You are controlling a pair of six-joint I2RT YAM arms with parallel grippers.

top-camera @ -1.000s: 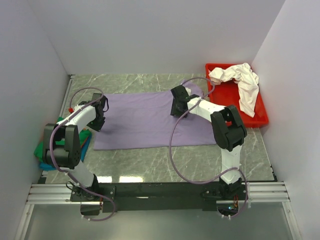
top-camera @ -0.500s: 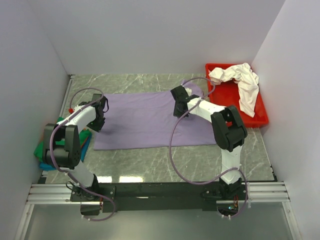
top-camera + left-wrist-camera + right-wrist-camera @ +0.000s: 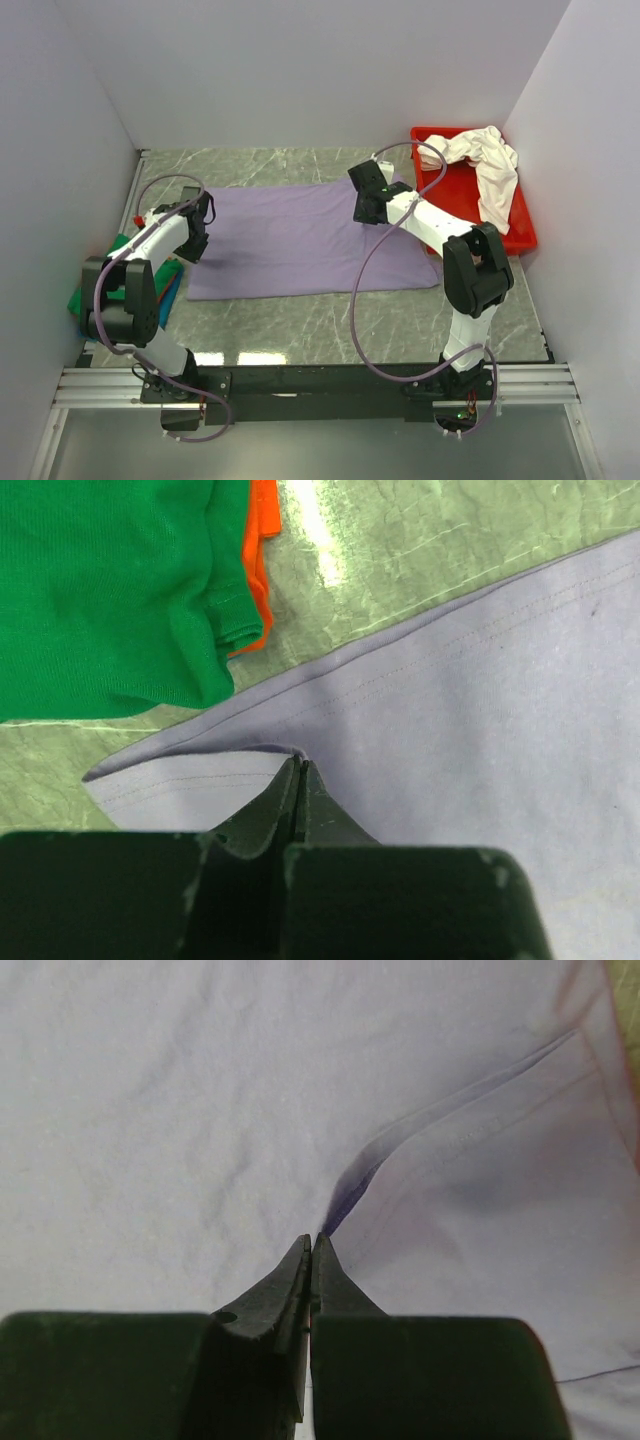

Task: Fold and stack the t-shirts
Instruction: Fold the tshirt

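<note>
A lavender t-shirt (image 3: 290, 240) lies spread flat across the marble table (image 3: 300, 325). My left gripper (image 3: 196, 243) is shut on its left hem; in the left wrist view the jaws (image 3: 299, 764) pinch the shirt's edge (image 3: 470, 700). My right gripper (image 3: 366, 213) is shut on a raised fold near the shirt's far right; the right wrist view shows a crease of the lavender cloth (image 3: 200, 1110) running up from the closed tips (image 3: 313, 1240). A green t-shirt (image 3: 110, 590) and an orange one (image 3: 262, 550) lie folded beside the left hem. A creamy white t-shirt (image 3: 485, 165) is crumpled in the tray.
The red plastic tray (image 3: 452, 185) stands at the far right against the wall. The folded stack (image 3: 125, 285), green on top with blue below, sits at the left edge under my left arm. White walls close in the table on three sides.
My right gripper has shut on the lavender cloth and shifted back and to the right, its elbow swinging right. The left gripper has stayed shut on the hem.
</note>
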